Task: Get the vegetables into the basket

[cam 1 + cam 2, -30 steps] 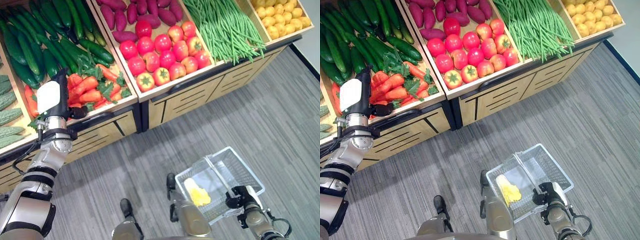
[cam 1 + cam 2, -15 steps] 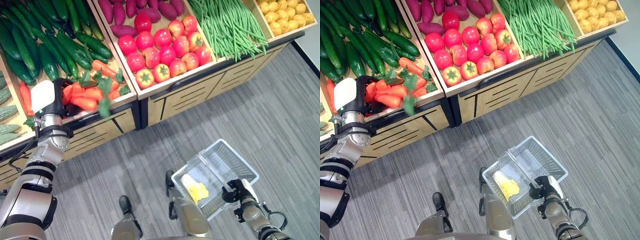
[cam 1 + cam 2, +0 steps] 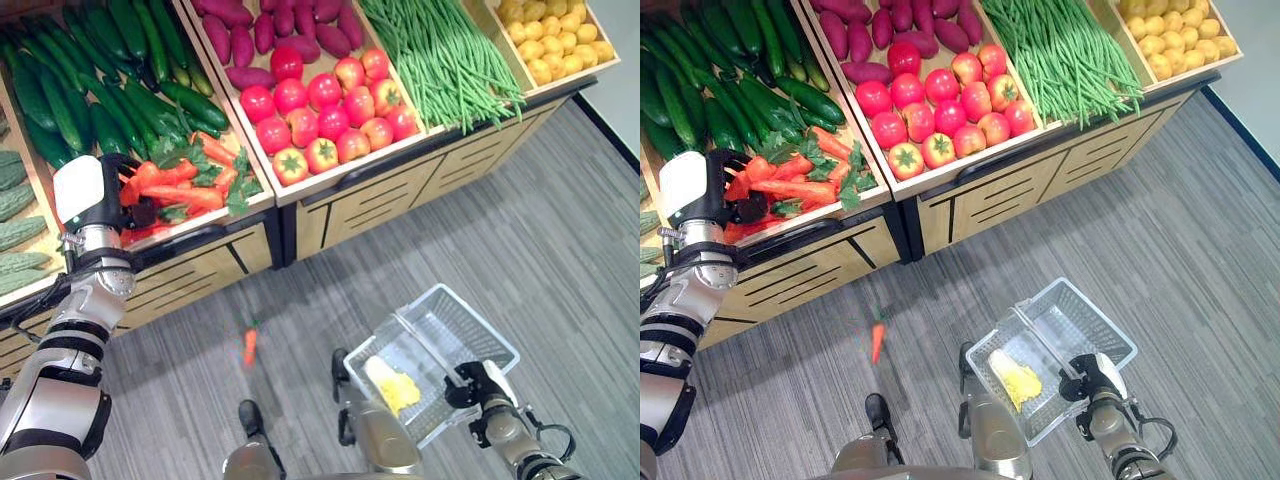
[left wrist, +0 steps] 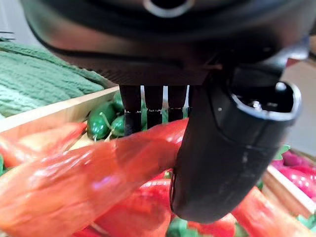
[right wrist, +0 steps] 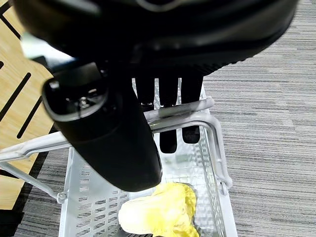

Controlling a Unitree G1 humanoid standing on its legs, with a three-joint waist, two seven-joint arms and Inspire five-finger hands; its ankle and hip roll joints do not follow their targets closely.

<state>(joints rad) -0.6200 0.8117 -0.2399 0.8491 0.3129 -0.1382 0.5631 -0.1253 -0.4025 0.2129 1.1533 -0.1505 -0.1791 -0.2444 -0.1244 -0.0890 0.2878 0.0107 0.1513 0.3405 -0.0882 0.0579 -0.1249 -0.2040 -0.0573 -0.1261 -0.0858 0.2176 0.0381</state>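
My left hand [image 3: 108,198] is at the carrot bin [image 3: 196,184] of the wooden stand, shut on an orange carrot [image 4: 89,187], with the thumb [image 4: 222,148] over it. One loose carrot [image 3: 250,346] is down by the grey floor in front of the stand, apart from both hands. My right hand [image 3: 482,386] is low at the right, its fingers curled round the handle [image 5: 187,111] of the white wire basket [image 3: 482,322]. A yellow leafy vegetable [image 3: 396,386] lies inside the basket.
The stand's bins hold cucumbers [image 3: 90,80], bitter gourds [image 3: 15,200], tomatoes [image 3: 330,110], sweet potatoes [image 3: 270,30], green beans [image 3: 440,50] and small yellow produce [image 3: 555,40]. Wooden drawer fronts [image 3: 380,195] run below the bins. Grey carpet stretches to the right.
A carrot has gone over the bin's front edge and dropped towards the floor. My left hand has shifted slightly with its carrot. The basket stays in the right hand.
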